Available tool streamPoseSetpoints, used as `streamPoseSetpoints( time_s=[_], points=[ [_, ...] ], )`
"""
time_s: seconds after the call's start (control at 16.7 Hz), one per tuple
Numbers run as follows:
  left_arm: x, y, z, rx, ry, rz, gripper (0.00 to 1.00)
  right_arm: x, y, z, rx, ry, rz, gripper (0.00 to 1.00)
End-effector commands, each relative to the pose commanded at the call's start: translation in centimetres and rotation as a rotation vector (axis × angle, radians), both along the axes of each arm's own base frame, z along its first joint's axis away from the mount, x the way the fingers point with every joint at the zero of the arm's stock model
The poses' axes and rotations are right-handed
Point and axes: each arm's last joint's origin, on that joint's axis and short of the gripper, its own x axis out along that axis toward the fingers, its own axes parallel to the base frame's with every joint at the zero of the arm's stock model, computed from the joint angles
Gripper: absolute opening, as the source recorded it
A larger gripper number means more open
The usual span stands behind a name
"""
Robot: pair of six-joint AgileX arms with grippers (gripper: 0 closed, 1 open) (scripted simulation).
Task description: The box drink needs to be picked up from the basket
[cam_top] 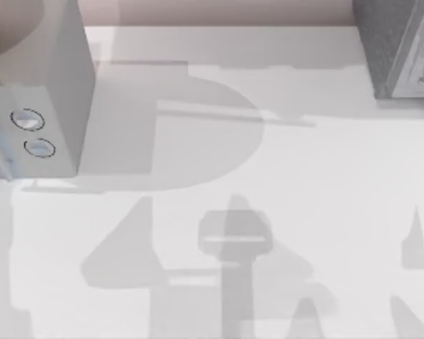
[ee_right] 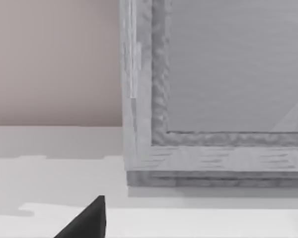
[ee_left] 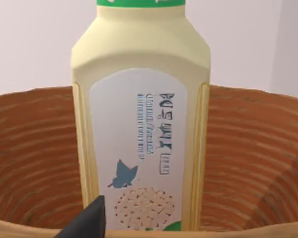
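**Box drink** (ee_left: pixel 141 124): stands upright inside the basket (ee_left: pixel 30 148), near the middle of its well, with woven wall curving round behind and to both sides. Cream-yellow squared body with sloping shoulders and a green cap. Pale label with dark print, a blue butterfly mark and a dotted roundel. Looks rigid and smooth-sided.

**Left gripper** (ee_left: pixel 89 220): hovers at the basket's near rim, facing the drink. Apart or together cannot be told.

**Right gripper** (ee_right: pixel 89 218): parked well apart from the basket, facing a grey cabinet (ee_right: pixel 213 99). State likewise cannot be told.

**Risks, as judged:**
- Catching the basket's rim on the way in, so dragging or tipping the basket.
- Toppling the tall drink through an off-centre approach.
- Slipping on the smooth faces if gripped too near the shoulders.
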Motion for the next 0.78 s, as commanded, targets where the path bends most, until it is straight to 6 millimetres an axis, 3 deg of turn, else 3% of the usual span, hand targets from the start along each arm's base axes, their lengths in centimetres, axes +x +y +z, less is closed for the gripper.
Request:
streamPoseSetpoints(
  time_s=[0.36, 0.54, 0.78],
  points=[
    [6.7, 3.2, 0.3, -0.005, 0.003, -0.015, 1.00, 0.0, 0.0, 0.0, 0.000, 0.000, 0.000, 1.00],
    [7.8, 3.7, 0.1, -0.006, 0.003, -0.019, 1.00, 0.0, 0.0, 0.0, 0.000, 0.000, 0.000, 1.00],
    [7.6, 3.6, 0.8, 0.004, -0.018, -0.019, 1.00, 0.0, 0.0, 0.0, 0.000, 0.000, 0.000, 1.00]
  ],
)
